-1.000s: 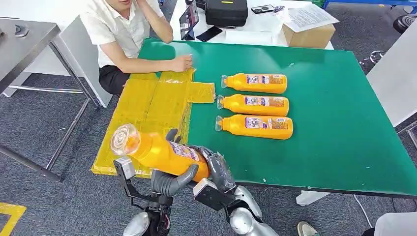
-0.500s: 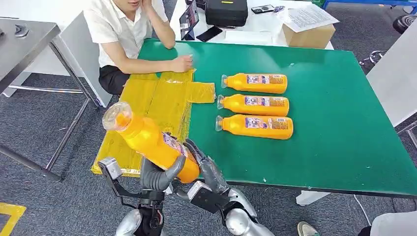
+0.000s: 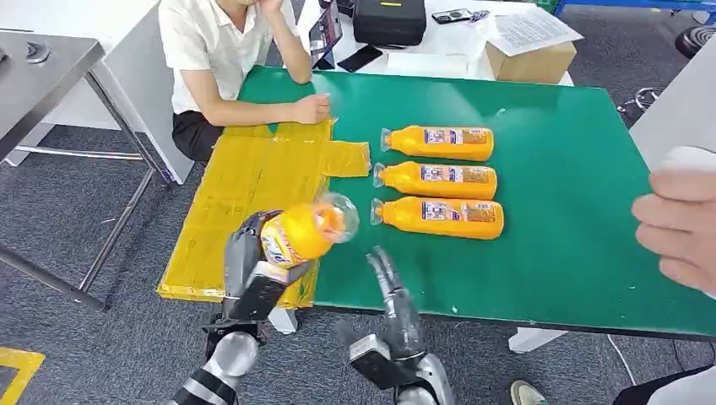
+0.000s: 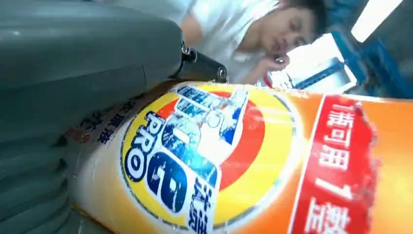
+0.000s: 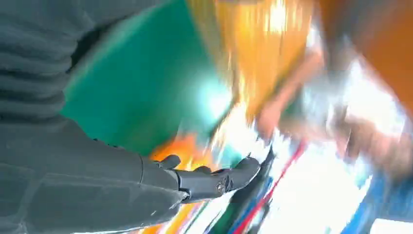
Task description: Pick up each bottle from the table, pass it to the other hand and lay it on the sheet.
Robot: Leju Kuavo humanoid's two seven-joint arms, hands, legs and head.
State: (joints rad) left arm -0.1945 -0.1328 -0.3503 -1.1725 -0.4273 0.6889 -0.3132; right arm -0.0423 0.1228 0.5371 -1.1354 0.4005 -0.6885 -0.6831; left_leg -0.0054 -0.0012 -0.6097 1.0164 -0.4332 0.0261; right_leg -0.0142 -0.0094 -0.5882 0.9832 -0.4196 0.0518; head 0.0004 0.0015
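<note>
At the left end of the green-topped table lies the yellow plastic sheet, running from the near left corner up toward a seated person in a white shirt, whose hand rests at the sheet's far edge. Over the sheet's near right corner the robot's left hand grips an orange plastic bottle with a clear cap, fingers wrapped round its labelled body, cap pointing toward the table's middle; the bottle is held above the sheet, not lying on it. Just beside it, at the table's near edge, the right hand is empty, fingers straight and apart. So the pass looks done and the laying-down is the step in hand. Next the left hand would need to lower the bottle flat onto the sheet and let go. Toward the middle of the table three more orange bottles lie side by side, caps toward the sheet. At the right edge another person's hand reaches in, blurred.
</note>
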